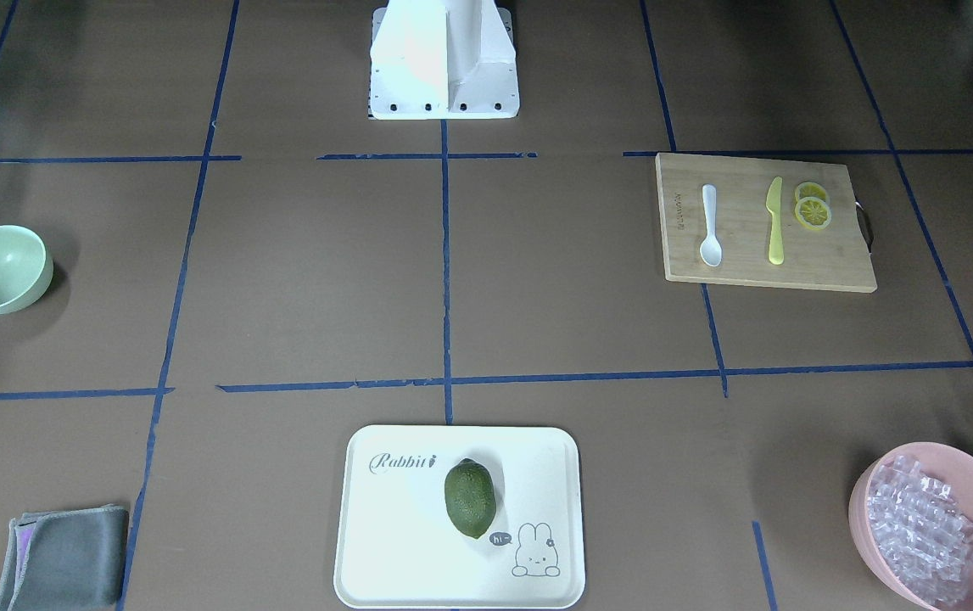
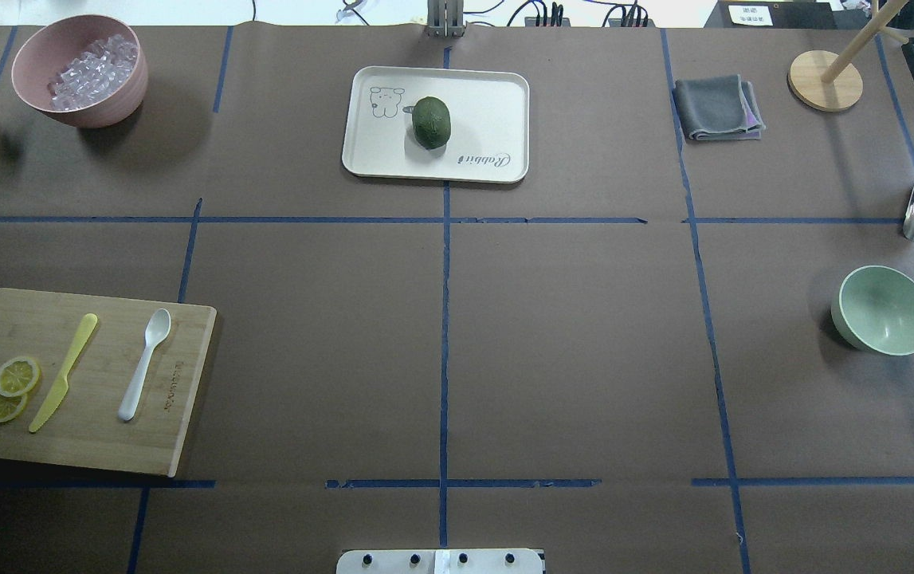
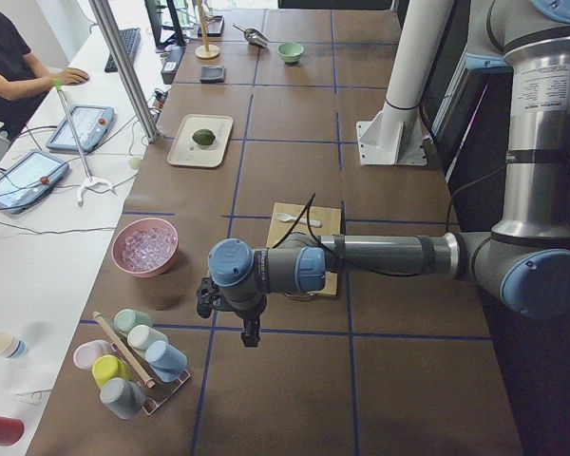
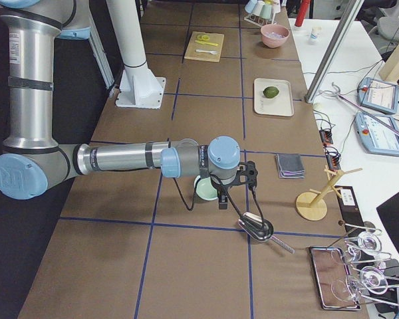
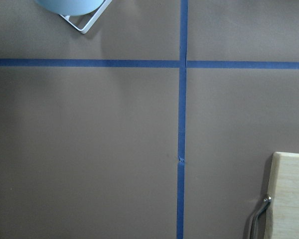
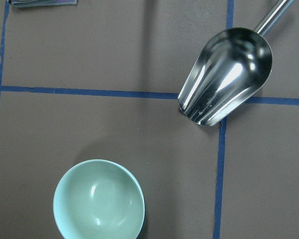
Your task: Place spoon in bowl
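The white spoon (image 1: 711, 226) lies on a wooden cutting board (image 1: 757, 273), its scoop towards the table's far side; it also shows in the overhead view (image 2: 145, 364). The mint-green bowl (image 2: 884, 309) stands empty at the table's right end, far from the spoon, and shows low in the right wrist view (image 6: 98, 200). My left gripper (image 3: 250, 334) hangs beyond the board's outer end, above bare table. My right gripper (image 4: 220, 201) hangs beside the bowl (image 4: 203, 191). Both grippers show only in the side views, so I cannot tell whether they are open or shut.
A yellow-green knife (image 2: 64, 371) and lemon slices (image 2: 10, 389) share the board. A pink bowl of ice (image 2: 80, 69), a tray (image 2: 496, 96) with a green fruit (image 2: 431, 122), a grey cloth (image 2: 718, 108) and a metal scoop (image 6: 224, 82) stand around. Cups in a rack (image 3: 133, 359) stand near the left gripper.
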You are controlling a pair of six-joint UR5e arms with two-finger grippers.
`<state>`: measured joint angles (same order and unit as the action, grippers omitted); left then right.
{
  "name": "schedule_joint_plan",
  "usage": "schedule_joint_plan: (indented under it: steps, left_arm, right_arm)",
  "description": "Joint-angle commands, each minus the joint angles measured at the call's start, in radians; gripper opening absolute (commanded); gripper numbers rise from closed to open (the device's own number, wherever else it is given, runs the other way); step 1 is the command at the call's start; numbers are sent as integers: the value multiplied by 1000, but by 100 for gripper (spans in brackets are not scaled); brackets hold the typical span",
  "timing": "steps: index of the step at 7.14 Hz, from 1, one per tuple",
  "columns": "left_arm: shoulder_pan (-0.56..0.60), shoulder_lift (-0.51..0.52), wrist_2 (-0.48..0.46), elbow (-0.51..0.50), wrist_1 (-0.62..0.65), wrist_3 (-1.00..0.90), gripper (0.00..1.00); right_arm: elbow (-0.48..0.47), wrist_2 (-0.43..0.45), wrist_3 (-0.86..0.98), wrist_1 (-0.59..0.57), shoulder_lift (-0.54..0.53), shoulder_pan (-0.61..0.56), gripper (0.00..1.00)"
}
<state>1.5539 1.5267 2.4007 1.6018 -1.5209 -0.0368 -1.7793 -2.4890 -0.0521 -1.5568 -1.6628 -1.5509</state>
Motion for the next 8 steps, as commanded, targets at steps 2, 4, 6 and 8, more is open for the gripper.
schedule_joint_plan:
  steps: [2, 4, 6, 8]
  left_arm:
    - [-2, 6, 0, -5, -2, 3, 100]
    - [-2, 12, -2, -2, -2, 6, 100]
    - [-2, 12, 0, 9, -2, 11, 100]
    - [-3, 15, 0, 20, -2, 12, 100]
  right_arm:
    - [-2, 2, 2, 4, 0, -2, 100]
    - [6, 5, 2, 3, -2, 0, 100]
    - [9, 22, 5, 1, -5, 0, 100]
    - [14, 53, 5, 1, -3, 0, 100]
